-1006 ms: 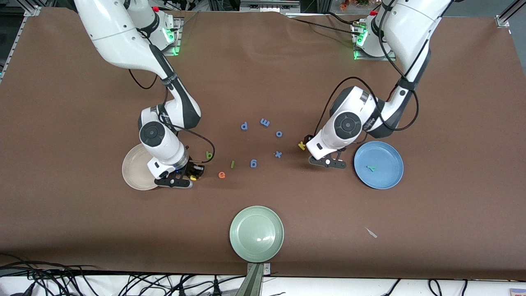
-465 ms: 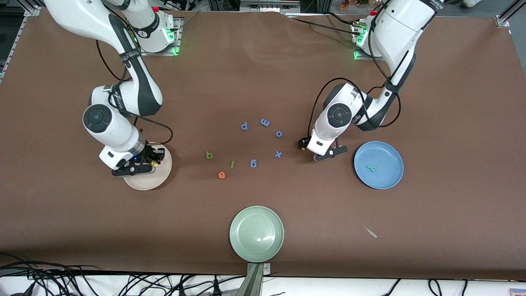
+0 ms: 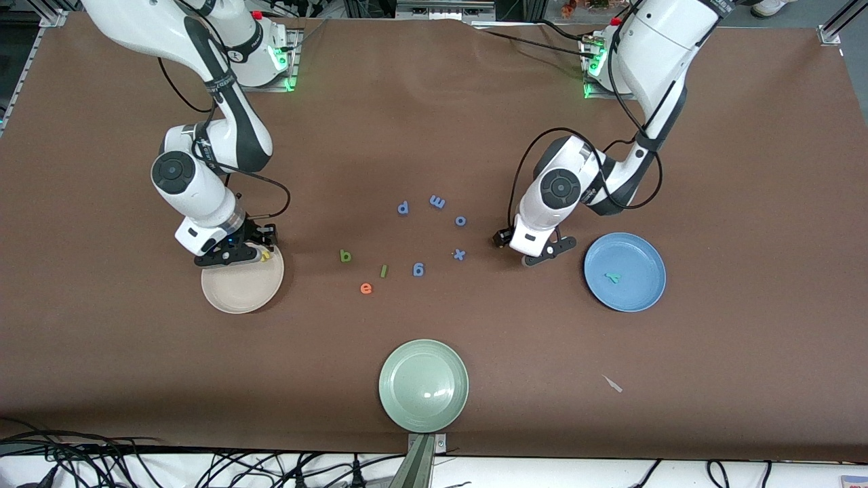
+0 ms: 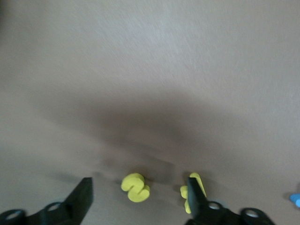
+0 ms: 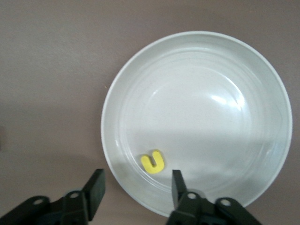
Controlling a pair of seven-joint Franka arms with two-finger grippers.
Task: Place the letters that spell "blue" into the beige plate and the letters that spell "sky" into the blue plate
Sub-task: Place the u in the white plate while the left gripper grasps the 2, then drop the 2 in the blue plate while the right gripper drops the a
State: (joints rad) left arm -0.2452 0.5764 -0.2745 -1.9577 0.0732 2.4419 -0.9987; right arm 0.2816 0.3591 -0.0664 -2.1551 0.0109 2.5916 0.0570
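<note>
My right gripper (image 3: 264, 245) (image 5: 137, 187) hangs open over the edge of the beige plate (image 3: 237, 293) (image 5: 206, 84) nearest the bases. The yellow u (image 3: 266, 256) (image 5: 153, 161) lies loose in that plate, just ahead of the fingertips. My left gripper (image 3: 504, 238) (image 4: 140, 199) is open and low over the table, between the blue x (image 3: 459, 254) and the blue plate (image 3: 641, 257). The yellow s (image 4: 136, 187) lies between its fingers and the yellow k (image 4: 191, 192) against one finger; the front view hides both. The teal y (image 3: 613, 277) is in the blue plate. The b (image 3: 346, 255), l (image 3: 384, 270) and e (image 3: 366, 288) lie mid-table.
Blue letters p (image 3: 403, 207), m (image 3: 437, 201), o (image 3: 460, 220) and g (image 3: 418, 269) are scattered mid-table. A pale green plate (image 3: 424, 385) sits near the front edge. A small pale scrap (image 3: 613, 384) lies nearer the front camera than the blue plate.
The right arm carried the yellow u from beside the b to the beige plate, opened and let it drop there. The left gripper shifted over the k and s, now covering them in the front view.
</note>
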